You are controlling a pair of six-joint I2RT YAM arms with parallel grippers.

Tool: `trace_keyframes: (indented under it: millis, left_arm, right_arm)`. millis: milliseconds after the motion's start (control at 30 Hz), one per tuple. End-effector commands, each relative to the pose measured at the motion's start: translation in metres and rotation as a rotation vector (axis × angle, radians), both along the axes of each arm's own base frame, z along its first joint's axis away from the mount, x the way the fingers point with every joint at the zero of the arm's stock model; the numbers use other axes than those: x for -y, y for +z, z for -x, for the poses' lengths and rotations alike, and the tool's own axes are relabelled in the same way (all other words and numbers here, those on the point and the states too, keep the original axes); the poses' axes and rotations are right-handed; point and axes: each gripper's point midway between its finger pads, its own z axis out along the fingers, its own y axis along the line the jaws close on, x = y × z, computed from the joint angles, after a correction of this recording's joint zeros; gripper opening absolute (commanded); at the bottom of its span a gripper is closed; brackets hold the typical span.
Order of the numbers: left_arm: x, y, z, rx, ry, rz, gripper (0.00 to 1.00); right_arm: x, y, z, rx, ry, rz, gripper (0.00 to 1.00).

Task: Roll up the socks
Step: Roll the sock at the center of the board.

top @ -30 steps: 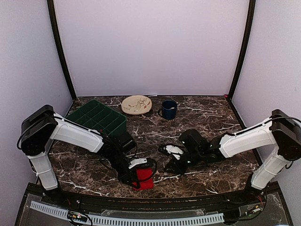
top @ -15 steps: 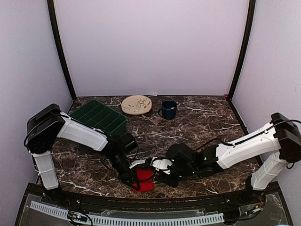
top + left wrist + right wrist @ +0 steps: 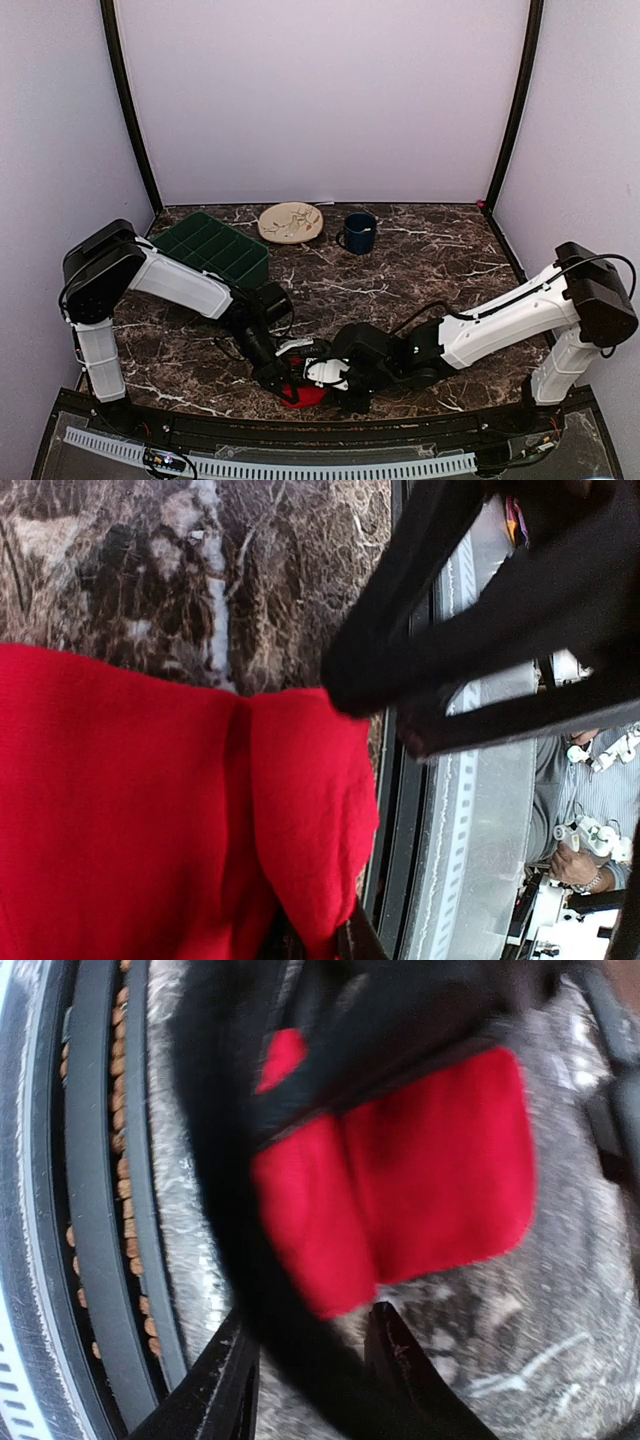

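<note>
The red socks (image 3: 309,395) lie folded flat on the marble table near its front edge, mostly hidden by both grippers in the top view. In the left wrist view the socks (image 3: 150,810) fill the left half, and my left gripper (image 3: 335,942) is shut on their near corner. My left gripper (image 3: 284,383) sits at their left side. My right gripper (image 3: 327,377) hovers right over them from the right. In the right wrist view it (image 3: 315,1360) stands open, the socks (image 3: 430,1190) just ahead of its fingertips, with a blurred black part crossing in front.
A green compartment tray (image 3: 212,250), a cream plate (image 3: 291,222) and a dark blue mug (image 3: 359,232) stand at the back of the table. The black front rail (image 3: 300,428) runs right beside the socks.
My right arm has swept left across the table until its gripper reached the socks. The left gripper stayed on the socks, shifting only slightly.
</note>
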Motion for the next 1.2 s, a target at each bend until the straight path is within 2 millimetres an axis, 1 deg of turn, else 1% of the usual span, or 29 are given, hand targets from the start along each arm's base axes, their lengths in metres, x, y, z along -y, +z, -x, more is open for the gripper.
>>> trace_keyframes:
  millis: [0, 367, 733, 900, 1167]
  left_arm:
    - [-0.002, 0.000, 0.000, -0.020, -0.016, -0.005, 0.09]
    - [-0.001, 0.000, 0.001, -0.033, -0.023, -0.002, 0.09]
    - [-0.001, 0.002, 0.004, -0.055, -0.031, 0.006, 0.09]
    - [-0.001, 0.002, 0.006, -0.074, -0.039, 0.012, 0.09]
    - [0.000, 0.004, 0.007, -0.087, -0.044, 0.021, 0.09]
  right_arm:
    - [-0.012, 0.003, 0.010, 0.006, 0.065, -0.002, 0.35]
    - [-0.018, -0.003, 0.012, 0.018, 0.101, 0.010, 0.34]
    - [-0.027, -0.006, 0.008, 0.039, 0.117, 0.013, 0.32]
    - [-0.027, -0.009, 0.007, 0.047, 0.115, 0.019, 0.29]
    - [-0.028, -0.015, 0.005, 0.056, 0.116, 0.033, 0.31]
